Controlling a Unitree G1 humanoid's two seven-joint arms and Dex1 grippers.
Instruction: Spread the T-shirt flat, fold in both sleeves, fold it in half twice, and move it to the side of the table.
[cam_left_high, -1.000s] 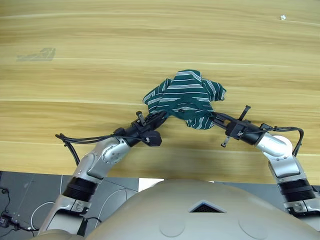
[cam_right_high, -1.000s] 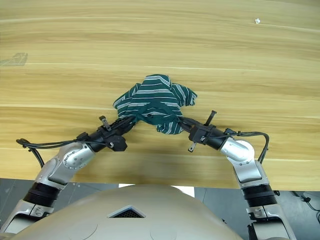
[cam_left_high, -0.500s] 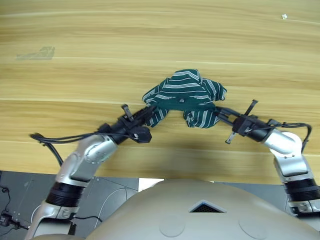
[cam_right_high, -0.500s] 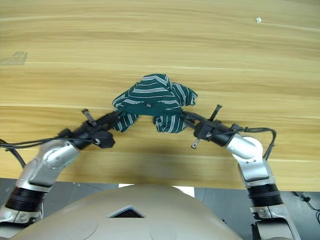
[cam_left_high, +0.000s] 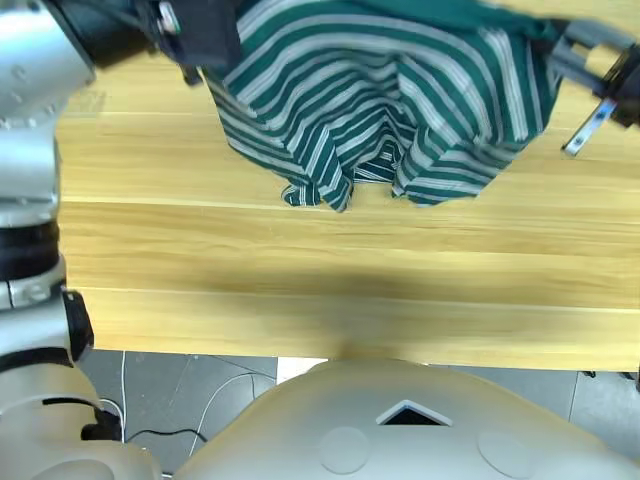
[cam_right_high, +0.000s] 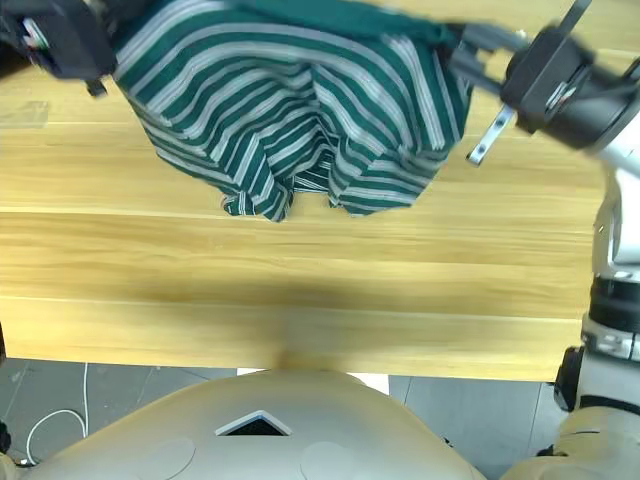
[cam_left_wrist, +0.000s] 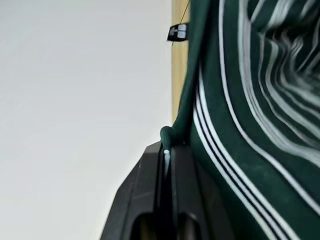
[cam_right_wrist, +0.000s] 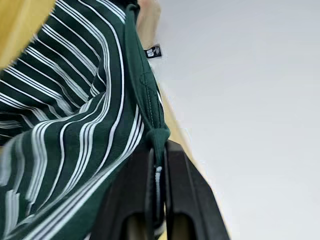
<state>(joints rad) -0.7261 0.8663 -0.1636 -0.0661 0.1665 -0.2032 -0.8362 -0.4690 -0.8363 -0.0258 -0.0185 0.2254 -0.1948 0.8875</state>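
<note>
the left jaws are pinched fully closed on a rolled edge of the dark green t-shirt with white stripes (cam_left_high: 380, 90), at its upper left corner. the shirt hangs spread between the two arms, raised over the pale wooden worktop (cam_left_high: 300, 260). its lower part is gathered in loose folds, and its shadow lies on the wood below. the right jaws are likewise closed tight on the edge at the shirt's upper right corner, with no gap between them.
</note>
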